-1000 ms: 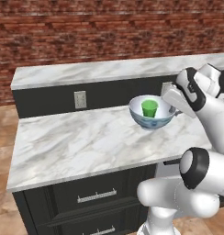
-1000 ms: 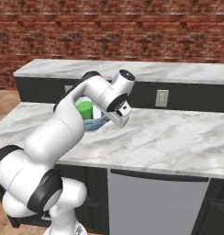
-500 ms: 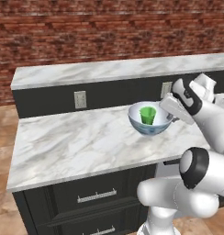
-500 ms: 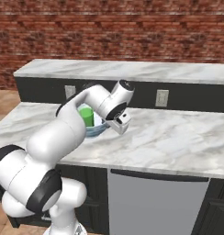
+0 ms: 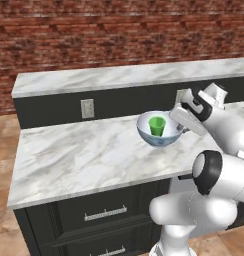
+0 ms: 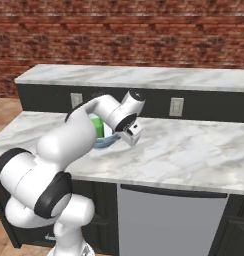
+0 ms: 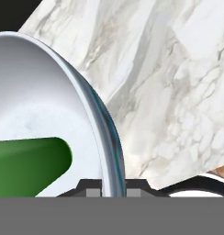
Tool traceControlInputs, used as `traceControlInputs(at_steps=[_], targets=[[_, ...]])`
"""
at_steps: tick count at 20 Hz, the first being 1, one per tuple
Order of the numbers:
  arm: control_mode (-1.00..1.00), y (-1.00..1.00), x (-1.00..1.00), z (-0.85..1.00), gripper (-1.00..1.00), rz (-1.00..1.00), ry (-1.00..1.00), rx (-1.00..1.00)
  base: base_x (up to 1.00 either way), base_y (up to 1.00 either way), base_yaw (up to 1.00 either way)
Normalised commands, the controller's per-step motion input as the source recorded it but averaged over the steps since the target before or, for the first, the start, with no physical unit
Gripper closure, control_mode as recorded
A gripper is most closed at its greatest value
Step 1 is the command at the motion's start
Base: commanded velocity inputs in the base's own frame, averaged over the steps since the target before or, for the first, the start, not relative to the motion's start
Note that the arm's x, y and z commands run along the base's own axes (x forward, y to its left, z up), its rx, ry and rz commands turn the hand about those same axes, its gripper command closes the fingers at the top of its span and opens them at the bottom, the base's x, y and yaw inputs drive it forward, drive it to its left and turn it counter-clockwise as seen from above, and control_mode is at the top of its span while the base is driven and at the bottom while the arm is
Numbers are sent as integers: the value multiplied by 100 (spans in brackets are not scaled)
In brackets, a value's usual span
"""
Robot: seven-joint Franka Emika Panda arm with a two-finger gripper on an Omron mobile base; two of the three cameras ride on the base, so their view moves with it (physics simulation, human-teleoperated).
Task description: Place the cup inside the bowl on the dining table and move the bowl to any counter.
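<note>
I have the cup standing inside the bowl, my end effector pinched narrow on its rim at 3 o'clock, bowl over the drawer-fronted surface, so I judge only release remains.

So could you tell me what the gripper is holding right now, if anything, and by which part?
The gripper is shut on the bowl, pinching its rim, one of the fingers inside the wall and one outside. The cup stands inside the bowl.
</note>
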Motion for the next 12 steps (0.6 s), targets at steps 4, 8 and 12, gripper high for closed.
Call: traceControlInputs(at_steps=[4,8,12], targets=[[-100,0,18,-8,100,0,0,0,0,0,0],[-100,0,7,-16,100,0,0,0,0,0,0],[-100,0,0,-28,100,0,0,0,0,0,0]])
